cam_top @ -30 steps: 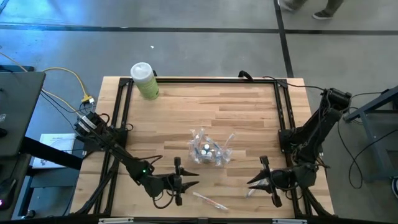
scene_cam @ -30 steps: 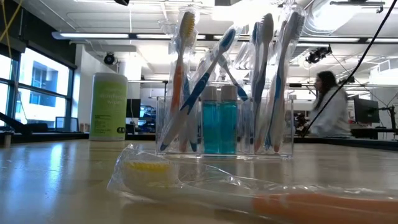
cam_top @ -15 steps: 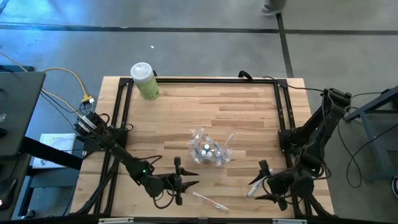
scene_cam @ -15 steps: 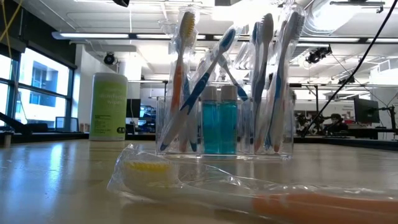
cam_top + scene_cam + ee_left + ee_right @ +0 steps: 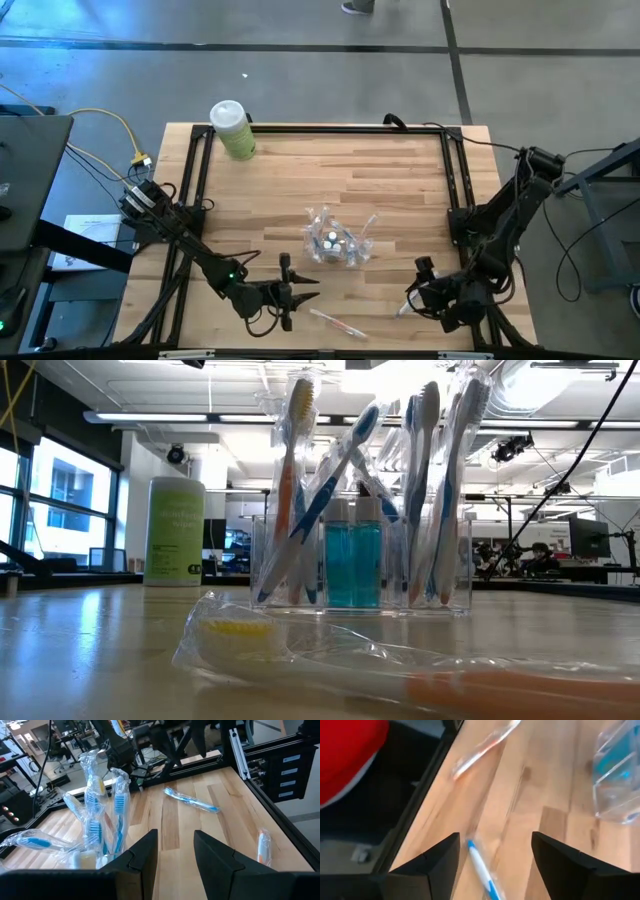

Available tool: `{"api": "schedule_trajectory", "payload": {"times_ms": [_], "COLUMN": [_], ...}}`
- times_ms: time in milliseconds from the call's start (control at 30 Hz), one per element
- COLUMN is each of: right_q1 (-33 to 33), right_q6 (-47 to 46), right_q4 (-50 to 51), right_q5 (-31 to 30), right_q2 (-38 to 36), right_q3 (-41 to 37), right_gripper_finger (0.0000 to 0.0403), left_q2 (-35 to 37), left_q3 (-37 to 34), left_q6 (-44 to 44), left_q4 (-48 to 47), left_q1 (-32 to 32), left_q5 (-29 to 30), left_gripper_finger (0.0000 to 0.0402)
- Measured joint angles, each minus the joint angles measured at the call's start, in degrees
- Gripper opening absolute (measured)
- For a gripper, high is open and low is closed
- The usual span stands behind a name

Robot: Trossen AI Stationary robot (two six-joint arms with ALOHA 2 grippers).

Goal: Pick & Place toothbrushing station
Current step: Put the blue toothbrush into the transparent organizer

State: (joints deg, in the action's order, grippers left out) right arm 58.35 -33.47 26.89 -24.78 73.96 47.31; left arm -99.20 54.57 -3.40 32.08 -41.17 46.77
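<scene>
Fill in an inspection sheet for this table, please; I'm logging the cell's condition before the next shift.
Surface: wooden table, black frame along its edges.
Job's things: clear holder with wrapped toothbrushes and three white-capped tubes stands mid-table; one wrapped orange toothbrush lies near the front edge; one wrapped blue toothbrush lies by the right gripper.
Clutter: pale green bottle at the far left corner.
Grippers: left gripper open, empty, low at front; right gripper open, empty, at front right.
Cables: yellow cable off the table's left side.
Surroundings: grey floor, a person's foot at the top edge.
</scene>
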Motion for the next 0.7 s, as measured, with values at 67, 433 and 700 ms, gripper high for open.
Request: {"api": "schedule_trajectory", "payload": {"times_ms": [67, 433, 700], "right_q1": [0.0, 0.0, -2.0], "right_q6": [0.0, -4.3, -4.5], "right_q4": [0.1, 1.3, 3.5], "right_q5": [0.6, 9.9, 11.4], "right_q2": [1.6, 14.9, 21.8], "right_q3": [0.0, 0.0, 0.1], "right_gripper_finger": [0.0234, 0.0197, 0.0176], "left_q2": [0.0, 0.0, 0.0], "left_q3": [0.0, 0.0, 0.0], "left_q6": [0.0, 0.4, 0.4], "left_q4": [-0.1, -0.6, -0.8], "left_q1": [0.0, 0.0, 0.0], "left_q5": [0.0, 0.0, 0.0], "left_gripper_finger": [0.0121, 0.0121, 0.0121]}}
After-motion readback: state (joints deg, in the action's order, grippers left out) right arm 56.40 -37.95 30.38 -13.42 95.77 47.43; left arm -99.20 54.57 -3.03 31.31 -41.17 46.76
